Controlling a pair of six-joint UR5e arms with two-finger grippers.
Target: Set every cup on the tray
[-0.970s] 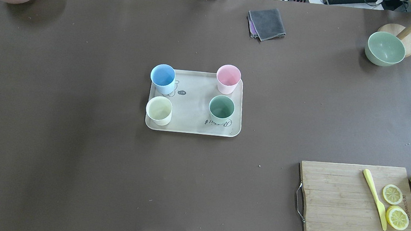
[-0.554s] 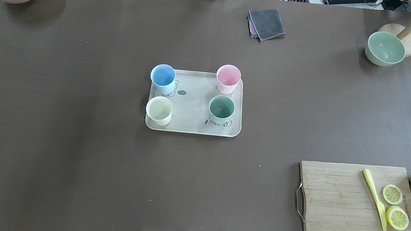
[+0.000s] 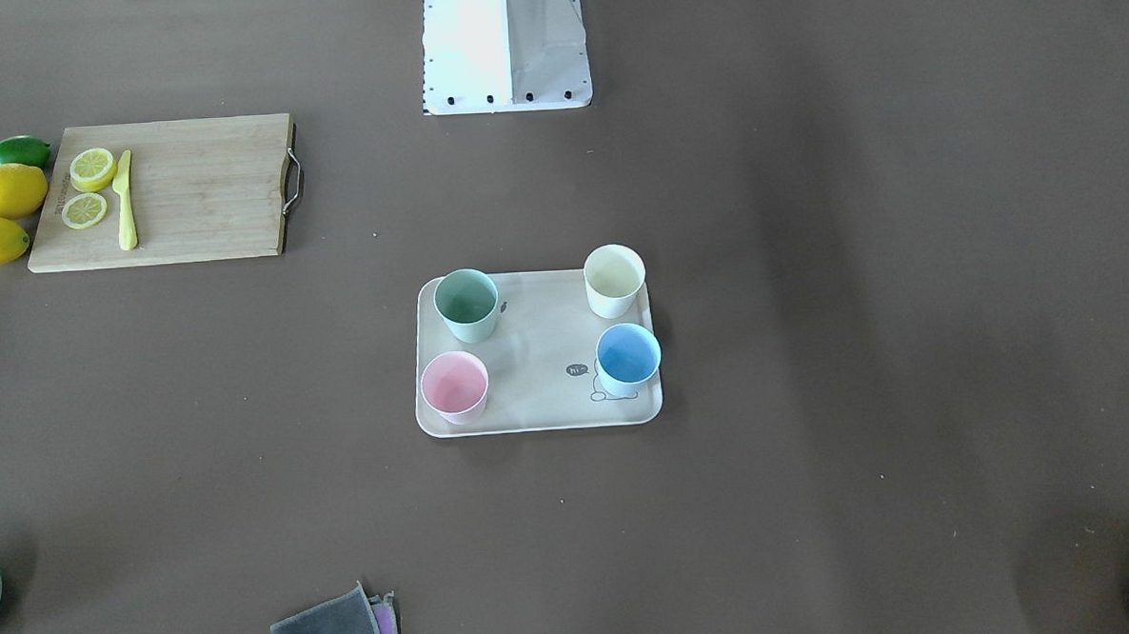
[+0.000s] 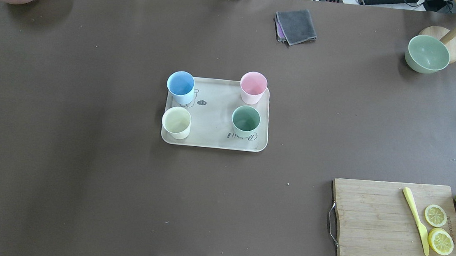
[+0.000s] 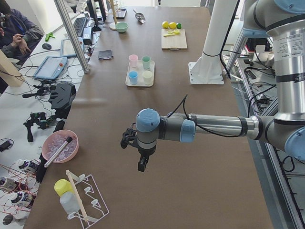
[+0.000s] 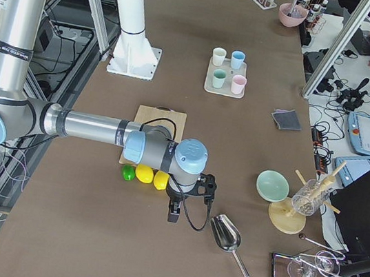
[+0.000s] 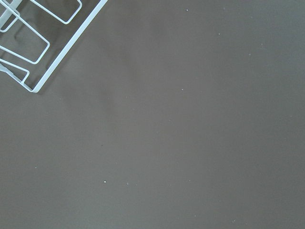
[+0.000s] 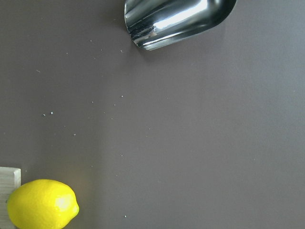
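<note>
left gripper [image 5: 141,166] and right gripper [image 6: 173,215] are held well apart from the tray [image 4: 214,122] bearing all four upright cups [image 4: 246,119]; their spread cannot be told, and such light, stiff cups are judged best pinched across the rim.

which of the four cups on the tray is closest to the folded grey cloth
The pink cup, on the tray's corner facing the grey cloth; the green cup, blue cup and cream cup stand farther off.
</note>
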